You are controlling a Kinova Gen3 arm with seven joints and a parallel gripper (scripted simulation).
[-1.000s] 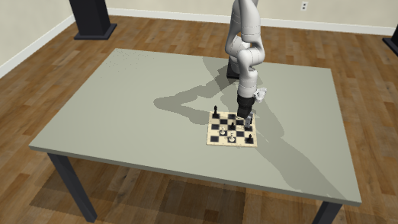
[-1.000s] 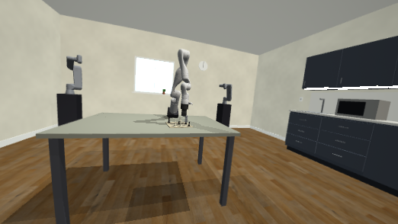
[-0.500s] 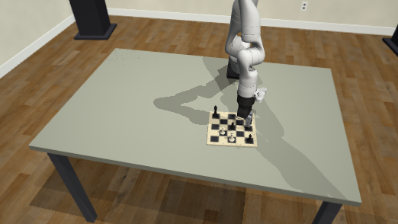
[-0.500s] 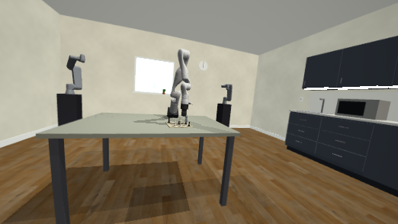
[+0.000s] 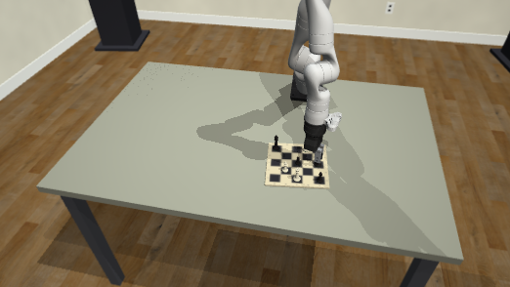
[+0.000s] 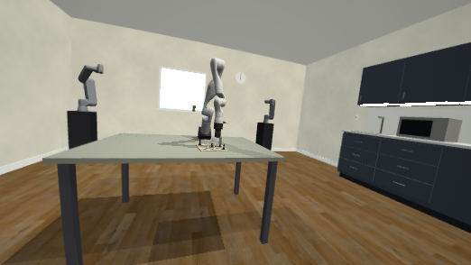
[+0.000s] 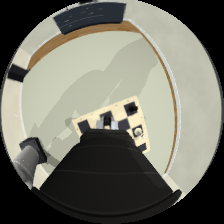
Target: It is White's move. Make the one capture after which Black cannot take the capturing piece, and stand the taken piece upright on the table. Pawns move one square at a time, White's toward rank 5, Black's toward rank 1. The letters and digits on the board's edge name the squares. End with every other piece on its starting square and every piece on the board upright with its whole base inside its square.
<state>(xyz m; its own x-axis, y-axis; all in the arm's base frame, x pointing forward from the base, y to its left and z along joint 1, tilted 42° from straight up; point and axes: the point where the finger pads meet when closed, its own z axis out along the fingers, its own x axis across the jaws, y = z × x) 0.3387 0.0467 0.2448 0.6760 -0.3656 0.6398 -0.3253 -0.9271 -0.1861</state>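
A small chessboard [image 5: 272,183] [image 6: 212,150] [image 7: 82,124] lies on the grey table [image 5: 171,127], right of its middle. My gripper [image 5: 318,155] [image 7: 107,120] is down at the board's far right side, shut on a chess piece [image 7: 106,120] that looks dark; the fingers hide most of it. Black pieces stand at the far left corner [image 5: 276,142], in the middle [image 5: 297,161] and at the near right corner [image 5: 319,178]. Two white pieces [image 5: 284,169] [image 5: 296,175] stand in the near rows. In the wrist view a black piece [image 7: 131,107] and a white piece [image 7: 137,131] show to the right of the fingers.
The arm's base [image 5: 299,93] stands on the table behind the board. The table's right edge [image 5: 442,161] lies well beyond the board. Dark pedestals [image 5: 119,24] stand on the floor around the table, and kitchen cabinets [image 6: 397,162] line the right wall.
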